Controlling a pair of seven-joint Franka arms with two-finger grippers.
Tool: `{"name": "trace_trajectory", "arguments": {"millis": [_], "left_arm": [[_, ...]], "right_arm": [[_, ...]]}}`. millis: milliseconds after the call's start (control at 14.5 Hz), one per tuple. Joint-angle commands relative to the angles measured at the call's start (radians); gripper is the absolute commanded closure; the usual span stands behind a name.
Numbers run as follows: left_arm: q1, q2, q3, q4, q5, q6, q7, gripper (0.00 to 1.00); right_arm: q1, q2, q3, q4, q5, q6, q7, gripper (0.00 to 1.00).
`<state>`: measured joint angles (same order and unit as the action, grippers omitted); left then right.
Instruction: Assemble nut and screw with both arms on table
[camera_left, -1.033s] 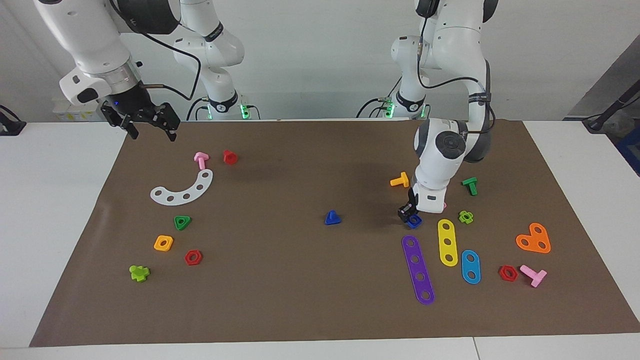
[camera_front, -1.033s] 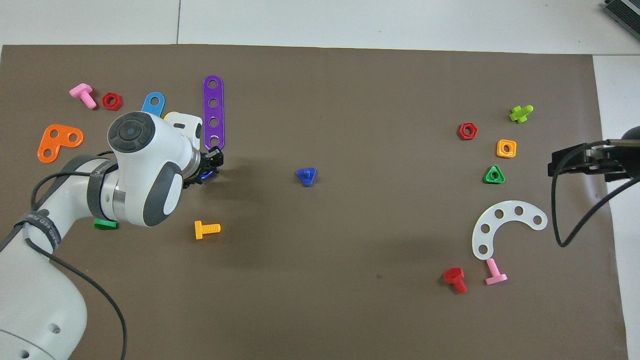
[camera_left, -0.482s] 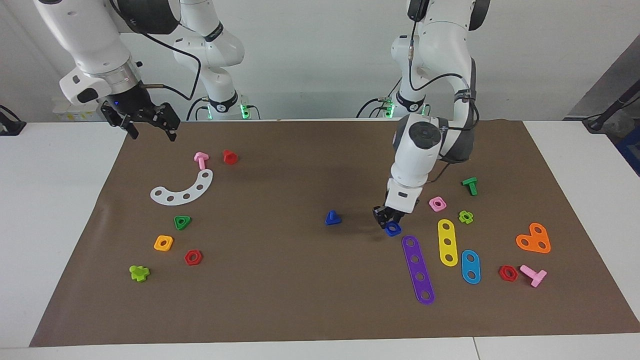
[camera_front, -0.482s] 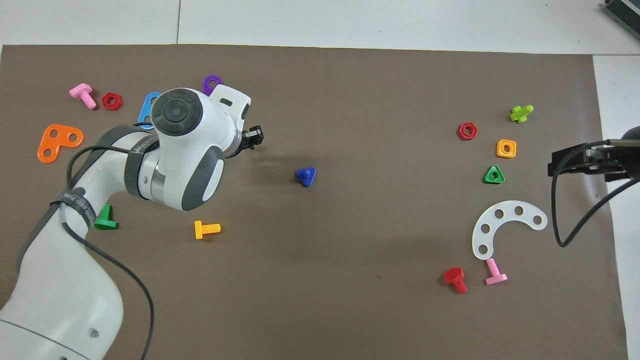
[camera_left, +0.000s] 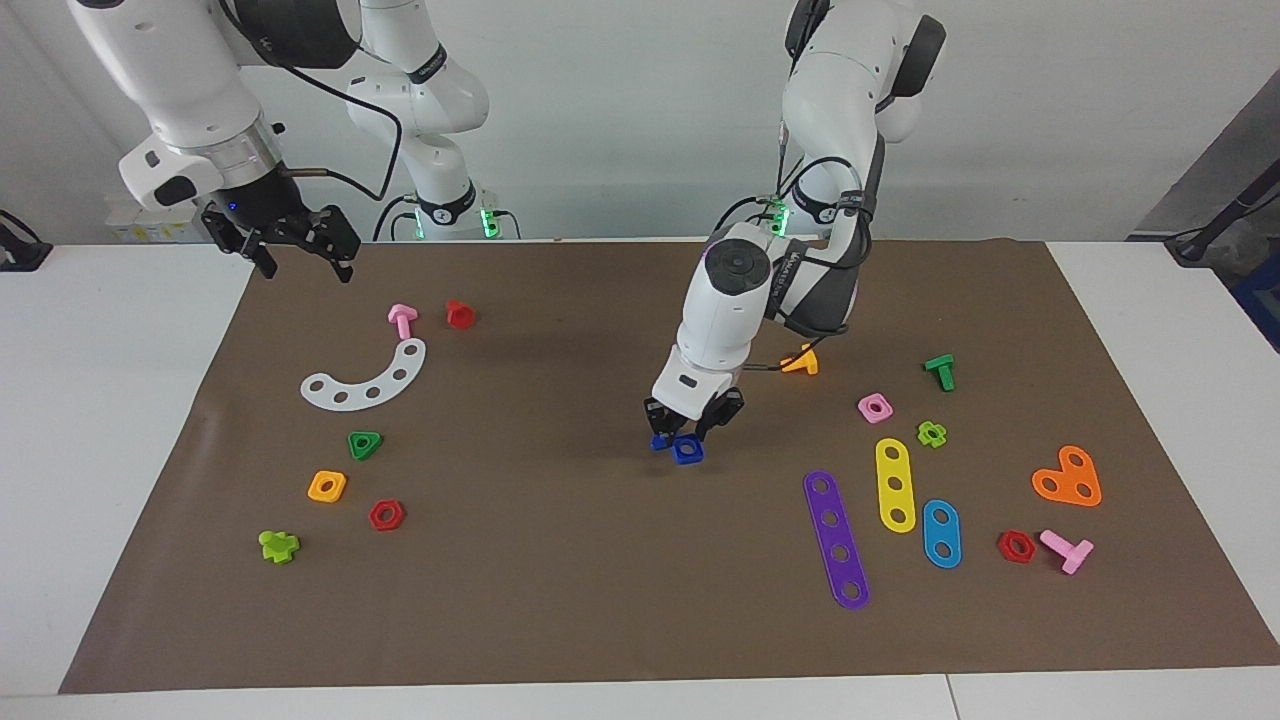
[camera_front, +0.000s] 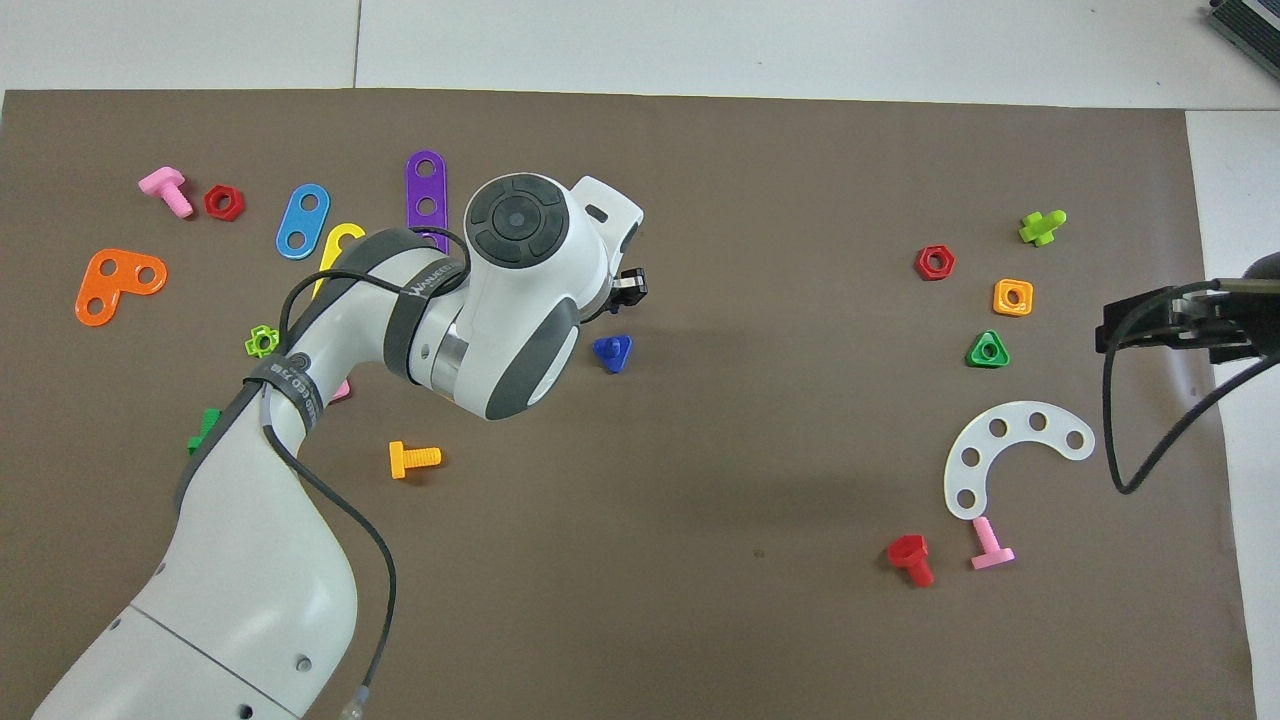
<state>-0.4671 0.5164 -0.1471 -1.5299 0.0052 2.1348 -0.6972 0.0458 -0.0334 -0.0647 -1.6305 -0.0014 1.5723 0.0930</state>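
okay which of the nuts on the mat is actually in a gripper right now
The small blue plastic nut with the round centre hole: the left gripper is shut on it beside the dark blue triangular-headed screw. The other nuts lie loose on the mat.

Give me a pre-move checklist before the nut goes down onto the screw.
1. Nut held in left end effector: ok, shut on it.
2. Screw on the mat, shaft up: ok.
3. Nut centred over screw: not ok in the overhead view, where the end effector sits farther from the robots than the screw.
4. Nut hole level: cannot tell.
5. Right end effector open, waiting over the mat's edge at its own end: ok.
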Motion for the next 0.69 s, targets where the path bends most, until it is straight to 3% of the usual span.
{"name": "trace_trajectory", "arguments": {"millis": [0,620], "left_arm": [[-0.025,0.014,0.001,0.033,0.013,-0.065,0.011,0.74],[-0.053,0.011,0.000,0.004,0.004,-0.089,0.005,0.74]], "right_arm": [[-0.010,-0.011,0.006,-0.012,0.012,0.002,-0.024,0.00],[-0.010,-0.011,0.005,-0.012,0.012,0.002,-0.024,0.00]]}}
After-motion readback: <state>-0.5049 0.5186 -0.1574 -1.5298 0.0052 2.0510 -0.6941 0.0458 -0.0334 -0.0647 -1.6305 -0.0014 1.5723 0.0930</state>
